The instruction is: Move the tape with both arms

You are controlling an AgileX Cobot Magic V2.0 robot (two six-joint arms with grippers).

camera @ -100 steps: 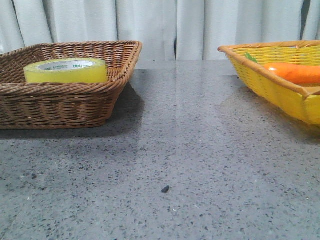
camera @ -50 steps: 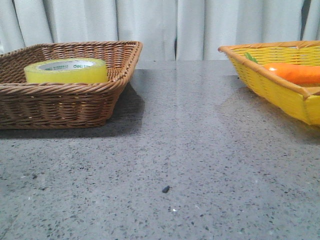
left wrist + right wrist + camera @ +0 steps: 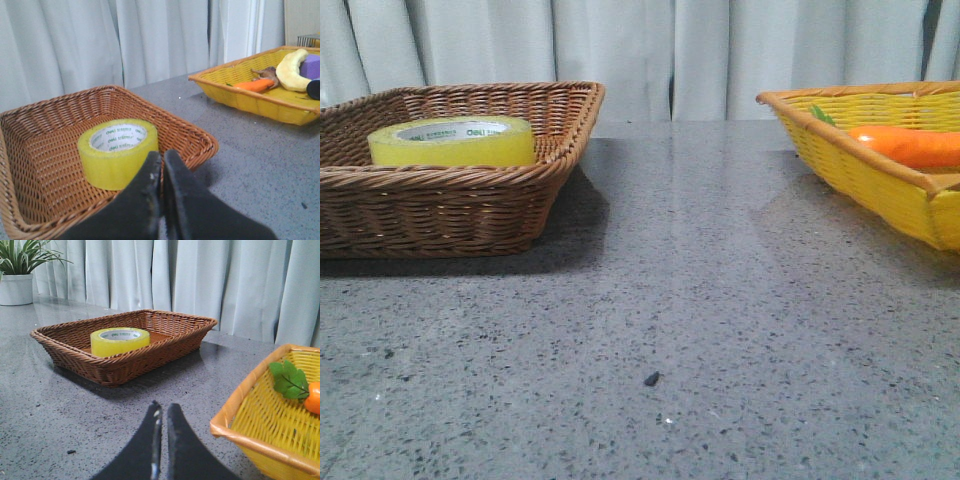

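The yellow tape roll (image 3: pixel 452 141) with a white core and green lettering lies flat in the brown wicker basket (image 3: pixel 440 210) at the left. It also shows in the left wrist view (image 3: pixel 118 152) and the right wrist view (image 3: pixel 120 341). My left gripper (image 3: pixel 162 156) is shut and empty, held back in front of the basket. My right gripper (image 3: pixel 163 407) is shut and empty above the table, between the two baskets. Neither gripper shows in the front view.
A yellow basket (image 3: pixel 865 165) at the right holds an orange carrot (image 3: pixel 910 145); the left wrist view shows a banana (image 3: pixel 292 70) and a purple thing in it too. A small dark speck (image 3: pixel 651 379) lies on the grey table. A potted plant (image 3: pixel 17 275) stands far off.
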